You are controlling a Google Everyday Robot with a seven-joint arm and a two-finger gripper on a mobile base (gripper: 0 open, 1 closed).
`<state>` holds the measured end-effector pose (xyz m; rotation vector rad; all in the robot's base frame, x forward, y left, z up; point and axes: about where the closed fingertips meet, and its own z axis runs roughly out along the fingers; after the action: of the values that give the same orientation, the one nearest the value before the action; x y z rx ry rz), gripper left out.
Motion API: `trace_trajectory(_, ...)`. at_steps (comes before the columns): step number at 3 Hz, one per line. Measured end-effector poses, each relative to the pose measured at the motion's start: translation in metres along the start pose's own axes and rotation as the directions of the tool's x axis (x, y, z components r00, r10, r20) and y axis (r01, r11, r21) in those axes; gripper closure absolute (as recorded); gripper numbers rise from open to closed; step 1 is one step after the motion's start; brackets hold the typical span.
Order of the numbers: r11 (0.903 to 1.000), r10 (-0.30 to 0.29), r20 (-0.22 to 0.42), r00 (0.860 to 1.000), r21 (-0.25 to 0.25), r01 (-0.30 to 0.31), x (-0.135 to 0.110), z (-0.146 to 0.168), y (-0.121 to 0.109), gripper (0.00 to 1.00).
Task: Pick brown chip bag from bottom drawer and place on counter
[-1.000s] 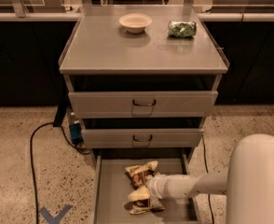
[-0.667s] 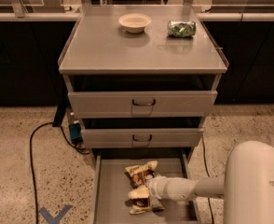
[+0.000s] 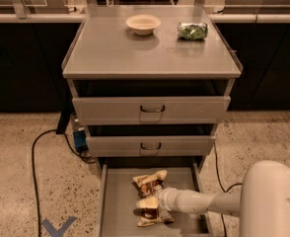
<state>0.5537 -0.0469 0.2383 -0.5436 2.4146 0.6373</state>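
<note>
The brown chip bag lies crumpled on the floor of the open bottom drawer, its tan-gold end toward the back. My gripper reaches in from the right on a white arm and sits right at the bag's near half, touching it. The counter is the grey top of the cabinet, above the two closed drawer fronts.
A white bowl and a green and silver can lying on its side sit at the back of the counter. A black cable and a blue plug block lie on the speckled floor at the left. A pale worktop runs behind.
The arm has moved a little down, deeper into the drawer, with the gripper staying on the bag. The bag has hardly moved.
</note>
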Motion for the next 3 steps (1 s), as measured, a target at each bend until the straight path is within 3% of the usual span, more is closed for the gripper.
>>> trace_trajectory(2,0.9986,-0.028,-0.074,0.997,-0.047,0.024,0.021,0.088,-0.002,0.00)
trace_trajectory(3,0.9992,-0.021,-0.065,0.998,-0.034,0.018,0.014,0.093,-0.012,0.19)
